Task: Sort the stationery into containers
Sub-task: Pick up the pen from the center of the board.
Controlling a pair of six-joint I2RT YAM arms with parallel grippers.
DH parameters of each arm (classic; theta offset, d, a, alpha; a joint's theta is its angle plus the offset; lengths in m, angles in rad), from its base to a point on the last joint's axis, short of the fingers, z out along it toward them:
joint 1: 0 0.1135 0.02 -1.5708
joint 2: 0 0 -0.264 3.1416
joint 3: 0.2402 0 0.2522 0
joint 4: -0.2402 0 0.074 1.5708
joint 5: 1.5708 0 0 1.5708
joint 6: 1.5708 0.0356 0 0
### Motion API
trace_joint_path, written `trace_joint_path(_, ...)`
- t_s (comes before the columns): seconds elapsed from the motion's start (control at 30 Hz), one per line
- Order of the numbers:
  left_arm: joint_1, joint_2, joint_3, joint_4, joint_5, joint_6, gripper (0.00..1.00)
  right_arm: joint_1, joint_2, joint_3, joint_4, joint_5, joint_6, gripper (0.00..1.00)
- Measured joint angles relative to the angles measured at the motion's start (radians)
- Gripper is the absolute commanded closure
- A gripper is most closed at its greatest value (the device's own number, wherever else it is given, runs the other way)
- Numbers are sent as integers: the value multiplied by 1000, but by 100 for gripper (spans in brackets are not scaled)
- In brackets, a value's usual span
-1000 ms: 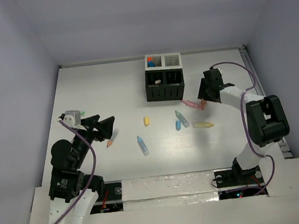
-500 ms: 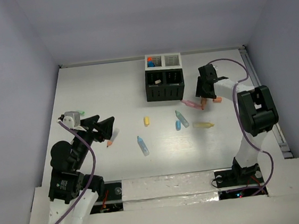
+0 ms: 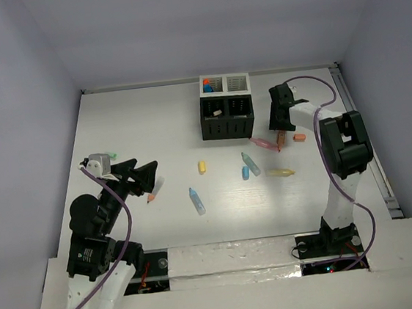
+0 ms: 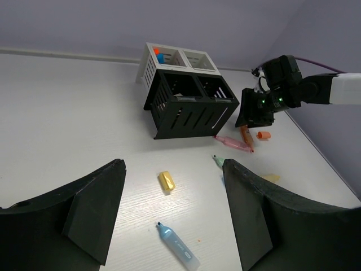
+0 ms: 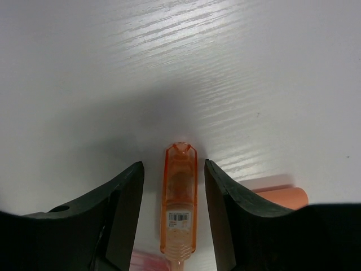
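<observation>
The organizer stands at the far middle, its black part point(image 3: 225, 117) joined to its white part point(image 3: 224, 84), which holds orange and blue caps. My right gripper point(image 3: 280, 130) is low, just right of it, open, with its jaws on either side of an orange highlighter point(image 5: 180, 197) that lies on the table without touching them. My left gripper point(image 3: 146, 177) is open and empty at the near left. A blue highlighter point(image 4: 179, 247) and a yellow cap point(image 4: 166, 182) lie on the table in front of it.
A pink highlighter point(image 3: 264, 144), an orange cap point(image 3: 299, 137), a yellow highlighter point(image 3: 280, 172), a bluish-green highlighter and a blue cap lie near the right gripper. A white marker with an orange tip point(image 3: 155, 189) lies by the left gripper. A small green item point(image 3: 112, 156) lies at the left.
My right gripper has moved a little left and toward the far side, settling over the orange highlighter. The left arm has not moved.
</observation>
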Motion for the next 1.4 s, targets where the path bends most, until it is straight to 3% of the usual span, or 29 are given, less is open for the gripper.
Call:
trace_joint_path(0.23, 0, 0, 0, 0, -1, 0, 33, -6, 16, 18, -8, 3, -7, 67)
trace_joint_path(0.57, 0, 0, 0, 0, -1, 0, 33, -12, -16, -22, 35, 26, -14, 71)
trace_joint_path(0.8, -3, 5, 0, 0, 0, 0, 33, -2, -269, -138, 93, 17, -26, 70)
trace_joint_path(1.07, -7, 51, 0, 13, 31, -3, 32, 137, -546, -156, 159, -47, -21, 70)
trace_joint_path(1.4, -10, 160, -109, 206, 209, -147, 34, 327, -625, -156, 166, -258, 42, 70)
